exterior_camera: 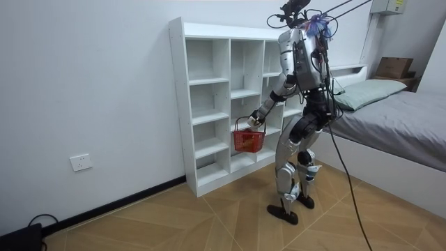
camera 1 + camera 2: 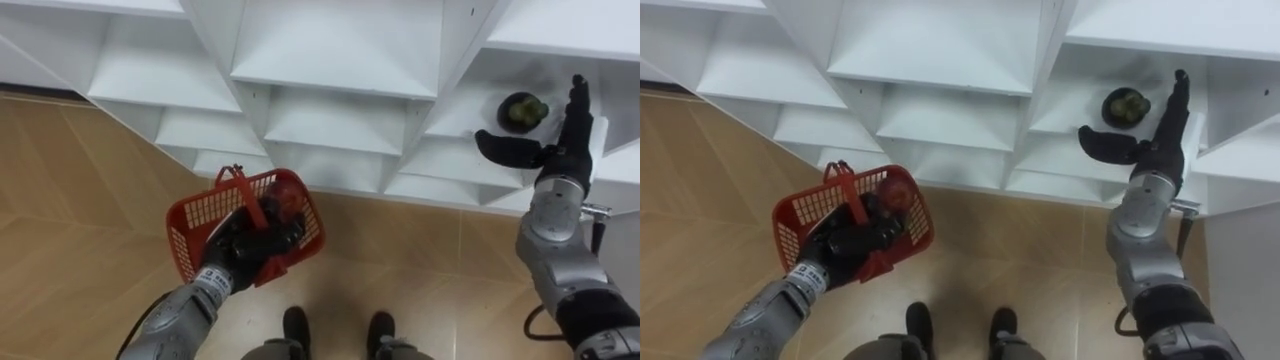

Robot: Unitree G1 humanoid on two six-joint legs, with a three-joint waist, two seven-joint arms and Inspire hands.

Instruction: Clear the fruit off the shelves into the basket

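My right hand [image 2: 560,155] is open, its fingers straight and pointing up into a compartment of the white closet [image 2: 340,60], the thumb spread wide to the side. The dark purple fruit [image 2: 522,110] sits in the crook between my thumb and fingers, just beside the fingers. I cannot tell whether I touch it. It lies directly on the compartment's shelf board. The fruit is rounded, dark purple with lumpy green, and I cannot tell whether it is one piece or several.

The compartment's upright wall runs close along the outer side of my fingers, and the shelf's front edge lies under my wrist. Toward the thumb side the board runs on bare. The closet is a grid of smooth, flat white panels with sharp, square edges.

My left hand [image 2: 245,245] is closed on the basket [image 2: 190,225], dark fingers curled round it. The basket is red plastic with latticed walls and a thin hoop handle. A round, glossy red fruit [image 2: 287,203] lies in it, at the end beyond my fingers. The basket hangs in front of the closet's lower shelves, apart from their edges, over a wooden floor [image 2: 80,200] laid in angled planks. In the room view I stand facing the closet, with a bed [image 1: 404,118] behind me.
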